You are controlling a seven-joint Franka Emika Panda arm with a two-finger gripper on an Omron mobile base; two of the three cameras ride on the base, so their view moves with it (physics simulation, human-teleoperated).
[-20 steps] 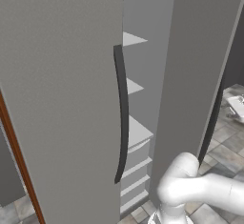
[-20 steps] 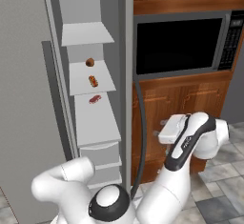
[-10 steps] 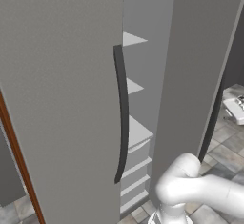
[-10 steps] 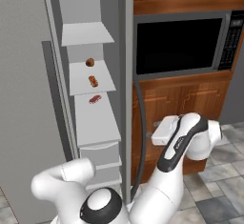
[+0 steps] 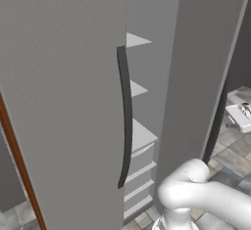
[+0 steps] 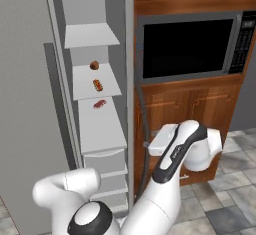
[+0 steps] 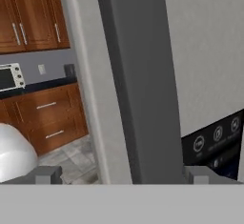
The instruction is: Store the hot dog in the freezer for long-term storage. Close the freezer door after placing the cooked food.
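The hot dog (image 6: 98, 84) lies on a middle white shelf inside the freezer (image 6: 95, 129), which stands open. The freezer door (image 6: 129, 79) is swung out and shows edge-on, its dark curved handle (image 6: 144, 129) on the far side. My gripper (image 6: 149, 144) is at handle height just right of the door's outer face, pointing at it. In the hand view the gripper (image 7: 124, 175) is open, its tips wide apart, facing the door's edge (image 7: 133, 85) and the black dispenser panel (image 7: 214, 144). Nothing is held. In the left base view the gripper (image 5: 235, 115) peeks past the door (image 5: 196, 77).
A brown lump (image 6: 93, 65) and a red piece (image 6: 99, 104) also lie on the freezer shelves, with white drawers (image 6: 102, 161) below. The wider grey door (image 5: 59, 102) with its handle (image 5: 125, 121) is left of the shelves. A black microwave (image 6: 187, 46) sits in wooden cabinets on the right.
The hand has moved left, closer to the open freezer door and its handle. The jaws have stayed open, and the things on the shelves have not moved.
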